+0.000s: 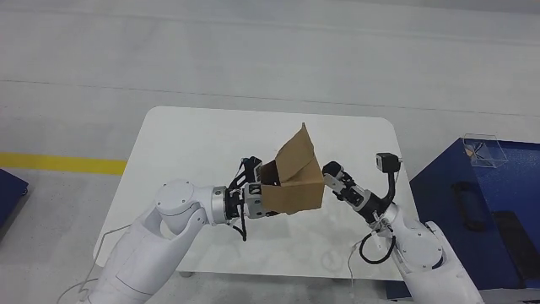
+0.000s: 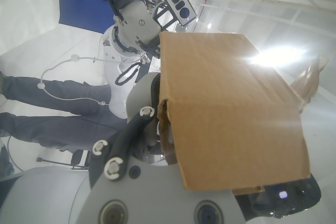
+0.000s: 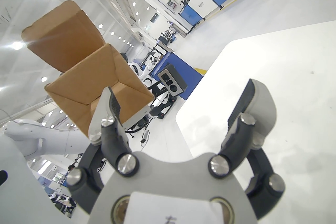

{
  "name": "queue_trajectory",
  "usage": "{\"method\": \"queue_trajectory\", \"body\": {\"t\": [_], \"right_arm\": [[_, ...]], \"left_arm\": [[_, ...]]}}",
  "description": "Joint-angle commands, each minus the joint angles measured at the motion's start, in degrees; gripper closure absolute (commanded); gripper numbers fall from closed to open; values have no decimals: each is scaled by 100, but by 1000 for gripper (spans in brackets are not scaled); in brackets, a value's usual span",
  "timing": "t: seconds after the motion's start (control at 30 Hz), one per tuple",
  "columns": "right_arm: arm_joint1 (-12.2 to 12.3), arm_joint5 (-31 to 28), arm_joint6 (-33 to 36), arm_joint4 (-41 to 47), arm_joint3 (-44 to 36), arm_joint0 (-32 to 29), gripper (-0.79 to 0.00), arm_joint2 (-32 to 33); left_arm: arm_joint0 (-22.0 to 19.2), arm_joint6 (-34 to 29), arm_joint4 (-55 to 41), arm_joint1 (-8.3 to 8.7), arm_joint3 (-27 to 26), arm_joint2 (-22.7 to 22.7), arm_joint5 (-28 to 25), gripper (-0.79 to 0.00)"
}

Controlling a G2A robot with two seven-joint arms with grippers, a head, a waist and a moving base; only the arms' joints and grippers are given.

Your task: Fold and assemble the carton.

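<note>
Brown cardboard carton (image 1: 295,187) held above white table (image 1: 186,143), one flap (image 1: 297,154) raised, clamped at side wall by left claw (image 1: 256,191); right claw (image 3: 181,96) spread apart, one finger (image 3: 110,104) just beside opposite wall. Risk of skewing carton in single grip or creasing flap through hard push there

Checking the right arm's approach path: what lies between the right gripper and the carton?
Nothing: the top view shows the right gripper close beside the carton, with no object between them; whether they touch cannot be judged.
</note>
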Motion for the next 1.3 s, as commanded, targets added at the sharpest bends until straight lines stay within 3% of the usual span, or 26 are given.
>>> {"method": "queue_trajectory", "body": {"t": [0.0,0.13,0.3,0.43,0.53,0.63,0.73,0.8,0.9,1.07,1.27], "right_arm": [[0,0,0,6,0,0,-785,0],[2,117,-213,-165,-9,21,-785,110],[-51,1143,-2031,-1861,-95,30,-785,387],[-100,1669,-2326,-2139,28,178,-785,269],[-102,1687,-2325,-2164,48,202,-785,262],[-102,1687,-2325,-2164,48,202,-785,262],[-102,1687,-2325,-2164,48,202,-785,262],[-102,1687,-2325,-2164,48,202,-785,262],[-104,1726,-2337,-2190,48,193,-785,271],[-114,1775,-2209,-2232,122,277,-785,287],[-132,1728,-1977,-2143,292,411,-785,235]], "left_arm": [[0,0,1,0,0,0,0,0],[0,0,1,0,0,0,0,0],[39,243,35,-6,-141,18,100,0],[160,1694,-263,-69,-882,86,1142,0],[350,3374,-877,-187,-1494,198,1858,0],[542,5244,-1899,-379,-1889,397,2143,0],[660,7431,-3451,-631,-2015,594,1778,0],[563,8817,-4268,-796,-1977,763,1206,0],[290,10098,-5072,-1016,-1779,1025,331,0],[-84,11358,-5833,-1282,-1199,1195,-933,0],[-383,12332,-6355,-1508,-342,1380,-1596,0]]}}
